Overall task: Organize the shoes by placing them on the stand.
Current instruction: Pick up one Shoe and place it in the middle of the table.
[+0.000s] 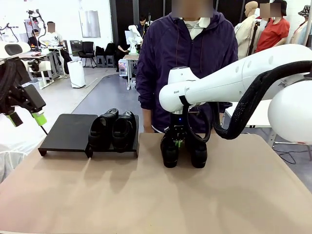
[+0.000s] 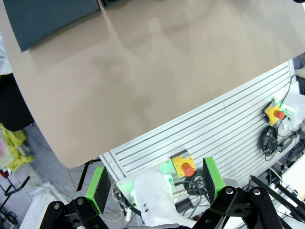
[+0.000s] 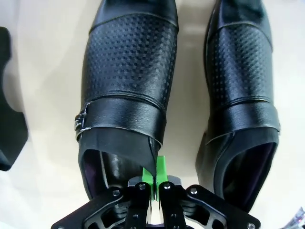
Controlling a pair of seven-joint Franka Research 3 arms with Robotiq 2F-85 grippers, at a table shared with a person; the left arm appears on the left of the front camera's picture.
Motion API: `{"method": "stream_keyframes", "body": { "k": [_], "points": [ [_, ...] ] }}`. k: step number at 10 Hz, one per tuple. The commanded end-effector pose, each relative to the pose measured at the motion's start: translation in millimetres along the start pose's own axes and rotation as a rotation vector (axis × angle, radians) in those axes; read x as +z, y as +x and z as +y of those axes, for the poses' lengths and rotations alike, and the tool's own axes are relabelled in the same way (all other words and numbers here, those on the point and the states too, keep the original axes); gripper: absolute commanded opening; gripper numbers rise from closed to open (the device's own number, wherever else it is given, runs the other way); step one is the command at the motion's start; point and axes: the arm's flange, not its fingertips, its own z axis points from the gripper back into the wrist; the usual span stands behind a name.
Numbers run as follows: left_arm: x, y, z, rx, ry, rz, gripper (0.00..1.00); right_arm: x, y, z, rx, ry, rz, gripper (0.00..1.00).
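Two black glossy shoes (image 1: 112,128) stand side by side on the right half of the low black stand (image 1: 66,131). Two more stand on the table right of it: the left shoe (image 1: 170,148) (image 3: 128,76) and the right shoe (image 1: 198,151) (image 3: 243,95). My right gripper (image 1: 177,141) (image 3: 155,179) comes down from above and is shut on the collar edge of the left one, green pads pinching the leather. My left gripper (image 1: 25,118) (image 2: 155,183) hangs open off the table's left edge, holding nothing.
A person in a purple jacket (image 1: 187,53) stands at the far side, just behind the two table shoes. The stand's left half is bare. The tan table (image 1: 156,195) stretches toward me. In the left wrist view, a slatted panel with red stop buttons (image 2: 185,168) sits below the table.
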Motion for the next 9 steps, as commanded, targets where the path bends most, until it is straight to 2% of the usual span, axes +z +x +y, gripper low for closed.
{"method": "stream_keyframes", "body": {
  "k": [1, 3, 5, 7, 8, 9],
  "points": [
    [0, -1, 0, -0.002, -0.017, -0.006, 1.00, 47, -17, -11, 0.030, -0.028, -0.028, 0.00],
    [0, -1, 0, -0.002, -0.017, -0.006, 1.00, 99, -69, -21, 0.048, -0.036, -0.002, 0.00],
    [0, -1, 0, -0.002, -0.017, -0.006, 1.00, 141, -149, -34, 0.086, 0.006, -0.029, 0.00],
    [0, -1, 0, -0.002, -0.017, -0.006, 1.00, 145, -220, -48, 0.124, 0.088, -0.073, 0.00],
    [0, -1, 0, -0.002, -0.017, -0.006, 1.00, 135, -244, -54, 0.144, 0.137, -0.060, 0.00],
    [0, -1, 0, -0.002, -0.017, -0.006, 1.00, 126, -250, -58, 0.102, 0.177, -0.056, 0.00]
  ]
}}
